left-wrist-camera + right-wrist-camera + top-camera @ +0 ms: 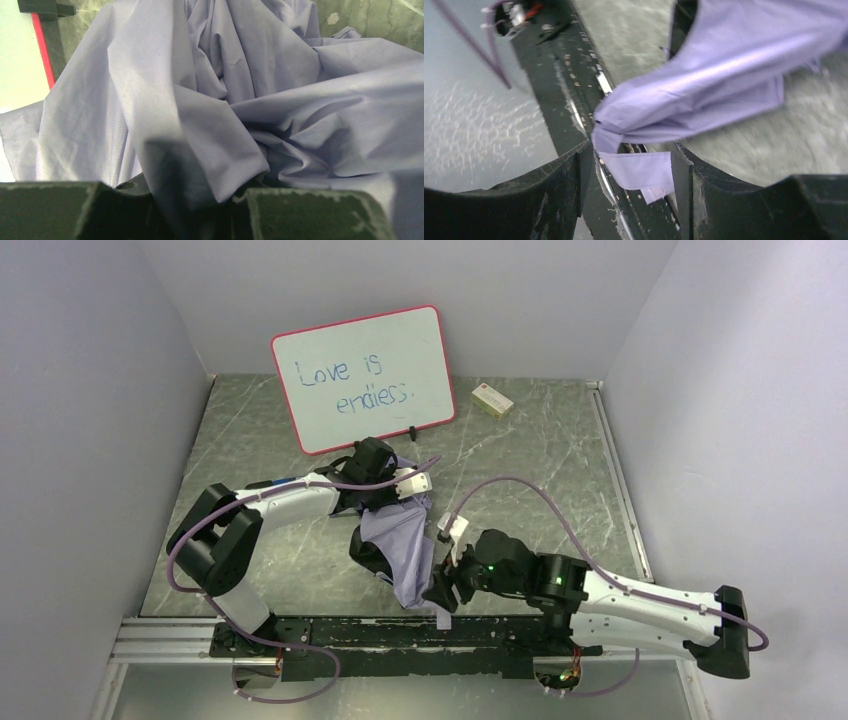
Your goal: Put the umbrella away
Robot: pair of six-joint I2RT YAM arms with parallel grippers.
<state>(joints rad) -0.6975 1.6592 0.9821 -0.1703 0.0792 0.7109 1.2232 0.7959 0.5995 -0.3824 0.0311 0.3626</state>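
The left arm (pixel 290 500) has its jaws pinched shut on a fold of the one umbrella (pixel 402 540), which lies crumpled mid-worktop (pixel 560 455). One whiteboard (pixel 365 378) leans behind, with one small box (pixel 492 400) to its right. The right arm (pixel 620 600) holds its jaws open, the strap (pixel 639 170) hanging between them.

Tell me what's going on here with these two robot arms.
They're working on a lavender umbrella lying collapsed on the table. The left gripper pinches a bunch of its fabric at the far end. The right gripper has its jaws open around the closure strap at the near end.
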